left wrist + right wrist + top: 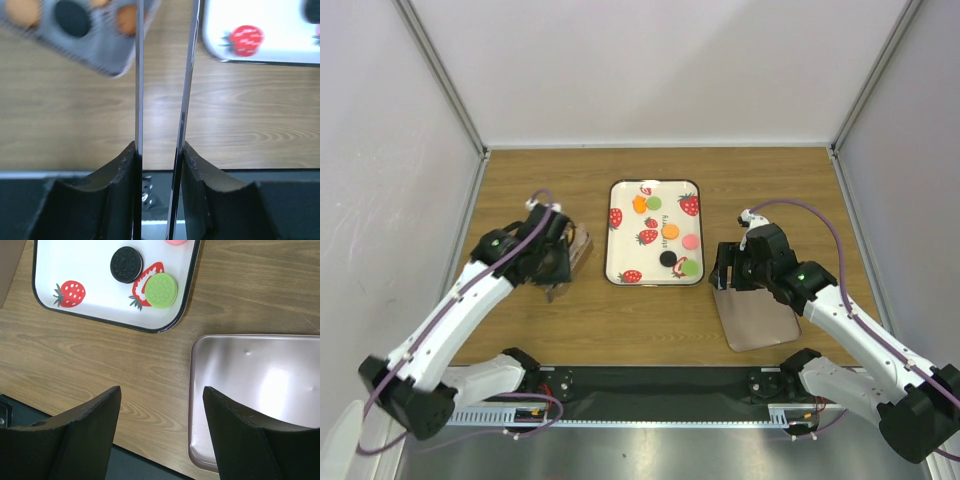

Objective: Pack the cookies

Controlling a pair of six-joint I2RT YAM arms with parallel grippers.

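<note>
Steel flat-bladed tongs (139, 75) sat clenched in our left jaws; skewed, they could flick a green round cookie (161, 290) off the strawberry-printed tray (612, 235) at three o'clock. Right jaws hung released.

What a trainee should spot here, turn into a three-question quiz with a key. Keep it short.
1. True or false: the right gripper holds a cookie.
2. How many cookies lie on the strawberry tray?
3. Which cookie colours appear twice there? A) pink and black B) orange and green C) black and green
Key: 1 false, it is open and empty; 2 six; 3 B.
</note>
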